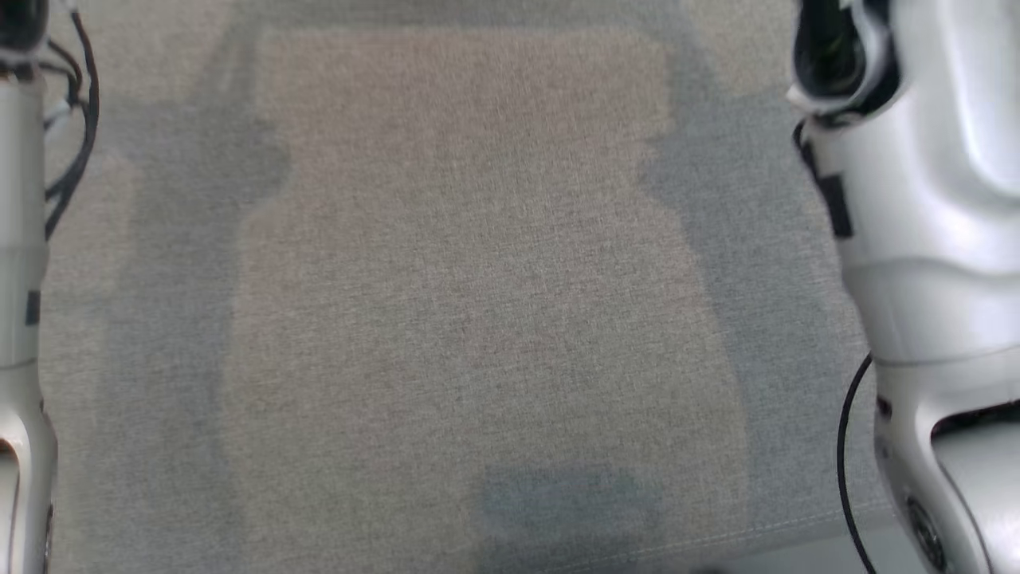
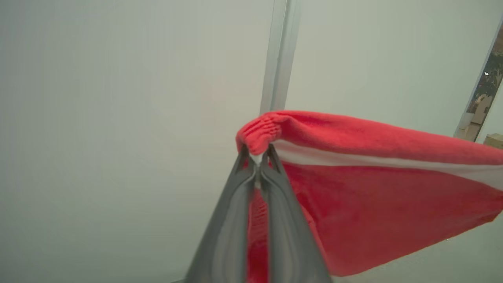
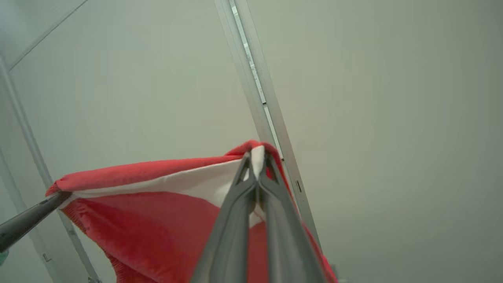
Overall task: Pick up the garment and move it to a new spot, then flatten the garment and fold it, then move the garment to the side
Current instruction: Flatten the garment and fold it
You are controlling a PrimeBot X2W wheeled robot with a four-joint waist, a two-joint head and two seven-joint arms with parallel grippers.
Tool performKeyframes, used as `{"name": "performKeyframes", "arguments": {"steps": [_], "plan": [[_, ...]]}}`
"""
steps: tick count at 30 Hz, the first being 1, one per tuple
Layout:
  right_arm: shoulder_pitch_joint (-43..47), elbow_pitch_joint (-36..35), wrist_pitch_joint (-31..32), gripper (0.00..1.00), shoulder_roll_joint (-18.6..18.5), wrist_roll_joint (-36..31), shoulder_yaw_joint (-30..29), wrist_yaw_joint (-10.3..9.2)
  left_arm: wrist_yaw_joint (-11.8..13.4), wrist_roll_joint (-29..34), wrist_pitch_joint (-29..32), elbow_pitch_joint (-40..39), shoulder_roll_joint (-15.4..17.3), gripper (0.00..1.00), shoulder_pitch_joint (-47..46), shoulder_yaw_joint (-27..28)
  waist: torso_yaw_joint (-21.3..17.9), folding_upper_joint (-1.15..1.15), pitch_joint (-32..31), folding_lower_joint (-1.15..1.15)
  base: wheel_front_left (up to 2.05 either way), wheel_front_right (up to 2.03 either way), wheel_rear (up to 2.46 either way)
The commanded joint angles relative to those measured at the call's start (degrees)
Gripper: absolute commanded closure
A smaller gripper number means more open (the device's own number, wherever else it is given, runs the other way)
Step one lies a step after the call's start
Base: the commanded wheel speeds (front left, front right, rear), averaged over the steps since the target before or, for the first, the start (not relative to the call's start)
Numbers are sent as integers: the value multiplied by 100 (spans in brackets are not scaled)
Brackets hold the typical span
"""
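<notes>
The garment (image 2: pixel 373 204) is red knit with a white band, held up in the air and stretched between both grippers. My left gripper (image 2: pixel 257 155) is shut on one ribbed red corner of it. My right gripper (image 3: pixel 257 159) is shut on the opposite corner, where the white band of the garment (image 3: pixel 157 212) meets the red edge. At the left edge of the right wrist view, the left gripper's dark fingers (image 3: pixel 27 220) hold the far corner. The head view shows both pale forearms (image 1: pixel 916 239) raised at the picture's sides.
Below me lies a grey fabric surface (image 1: pixel 478 279), with its front seam (image 1: pixel 757 534) at the lower right. Pale walls and a metal frame post (image 3: pixel 255 98) stand behind the raised garment. Black cables (image 1: pixel 72 119) hang by the left arm.
</notes>
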Motion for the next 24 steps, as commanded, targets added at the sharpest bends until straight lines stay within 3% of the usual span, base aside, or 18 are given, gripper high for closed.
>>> {"name": "performKeyframes", "arguments": {"steps": [1,10,20,24], "plan": [[106,29,-18,100,-8,45,46,-2,-17,-47,-88,98,81,100,154,-34,-220,10,566,-1,0,0,0],[1332,-195,-24,100,13,277,468,-2,-20,-916,-837,644,344,100,1219,-643,-188,10,709,-1,0,0,0],[2511,-1057,-24,100,-332,119,313,-4,-17,-1819,-1468,-191,752,100,2462,-1097,18,10,411,-1,0,0,0],[3031,-1361,-25,100,-495,-81,174,-7,-16,-1956,-1594,-530,661,100,3113,-1021,129,10,226,-1,0,0,0]]}}
